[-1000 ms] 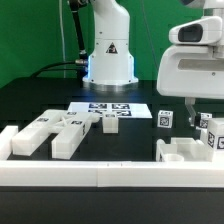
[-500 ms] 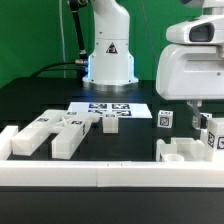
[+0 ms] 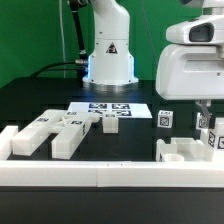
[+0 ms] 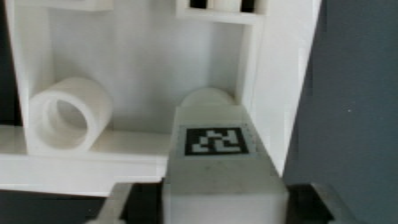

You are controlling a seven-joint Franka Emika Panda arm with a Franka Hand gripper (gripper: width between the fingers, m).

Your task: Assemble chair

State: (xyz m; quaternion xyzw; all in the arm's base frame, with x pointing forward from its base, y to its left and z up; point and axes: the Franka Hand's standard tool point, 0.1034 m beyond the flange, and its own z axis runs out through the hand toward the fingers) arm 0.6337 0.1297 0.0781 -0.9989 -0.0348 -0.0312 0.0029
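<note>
- The chair is not built yet. Its loose parts lie in two groups on the black desk (image 3: 30,100).
- At the exterior view's left, the left group of chair pieces (image 3: 50,132) lies flat just behind the white rail (image 3: 100,178). These pieces look parked there, untouched and out of the arm's way until their turn.
- The marker board (image 3: 110,107) lies mid-desk in front of the robot base (image 3: 108,55). A small tagged block (image 3: 163,119) stands alone near its right corner, apart from both groups.
- At the exterior view's right, the socketed white piece (image 3: 180,150) sits beside the rail. In the wrist view it shows a round socket, likely meant to take a peg.
- Just to the right of it stands the tagged upright piece (image 4: 217,145), and the pincer (image 3: 203,118) has come down over it.
- In the wrist view that piece fills the gap between the two fingers, so the pincer is narrow and clamped on the piece's sides. The grip sits at the piece's top end, probably so the piece lifts straight without tilting.
- Compared with a second earlier, the wrist housing (image 3: 195,65) and fingers sit at about the same place and height.
- The jaws have drawn in from wide to narrow.
- Nothing else on the desk appears to have shifted.
</note>
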